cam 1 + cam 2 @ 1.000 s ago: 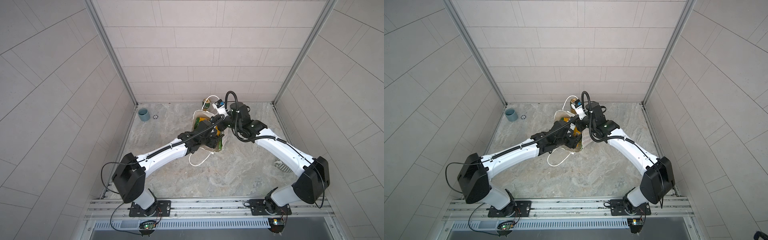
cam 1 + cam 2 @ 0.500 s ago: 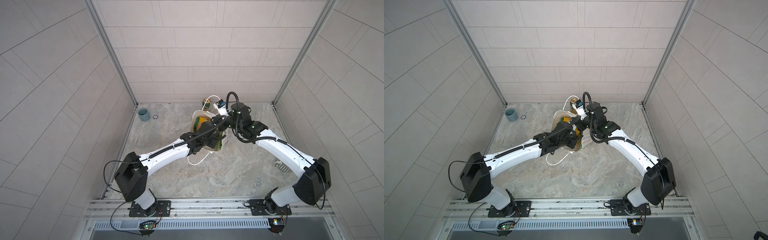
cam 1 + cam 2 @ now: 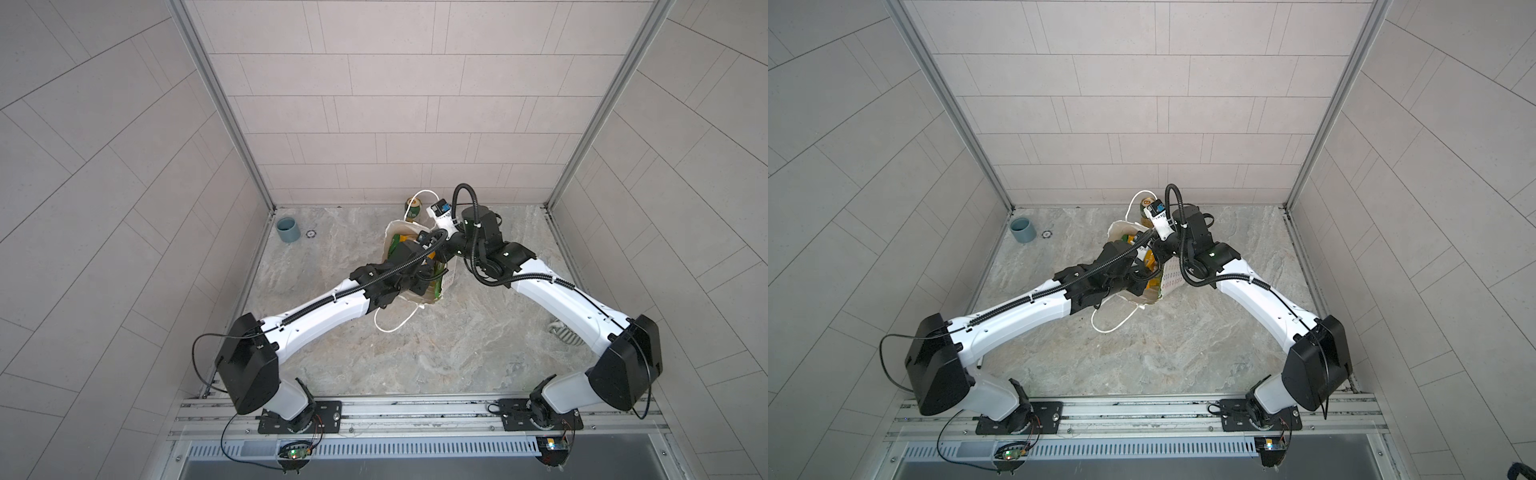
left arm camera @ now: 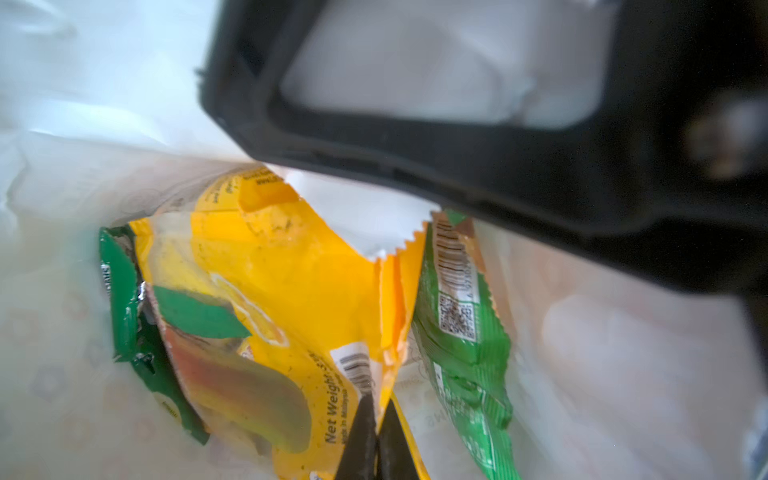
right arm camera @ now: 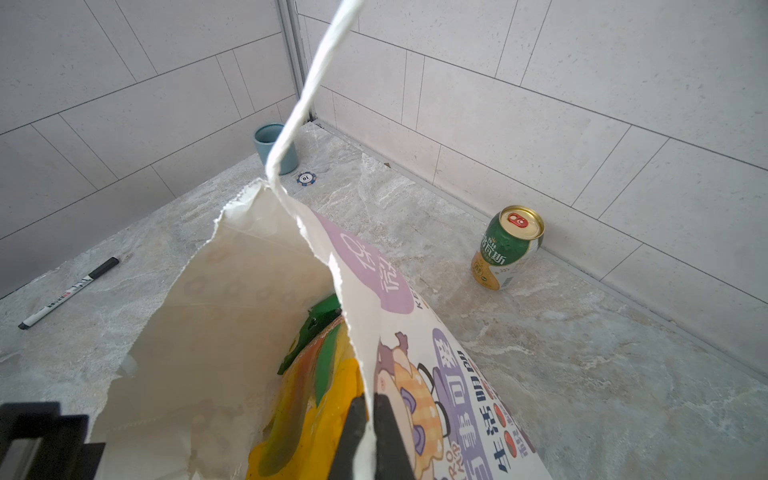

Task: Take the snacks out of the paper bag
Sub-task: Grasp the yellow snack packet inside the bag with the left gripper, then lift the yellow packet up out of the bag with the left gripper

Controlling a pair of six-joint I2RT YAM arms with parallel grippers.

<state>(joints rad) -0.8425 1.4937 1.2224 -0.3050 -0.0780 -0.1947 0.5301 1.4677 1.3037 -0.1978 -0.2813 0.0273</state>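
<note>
We are judging the unloading to be at its very start: in both top views no packet is showing out on the table [image 3: 415, 365], and every snack we are seeing is sitting inside the paper bag [image 5: 232, 311]. The bag is sitting towards the back of the table between the two arms, with its mouth gaping upward. We are reaching into it with the left gripper [image 4: 377, 436], whose jaws are pressing together on an edge of a yellow-orange packet [image 4: 291, 282]. A green packet [image 4: 461, 332] is leaning just beside it, and another green packet [image 4: 124, 299] is lying against its other side. With the right gripper [image 5: 370, 419] we are pinching the bag's rim between fully closed jaws, which is bracing the mouth open. What is remaining, by our reckoning, is lifting this yellow-orange packet clear and then fetching the others. We are not able to tell how many are lying deeper
</note>
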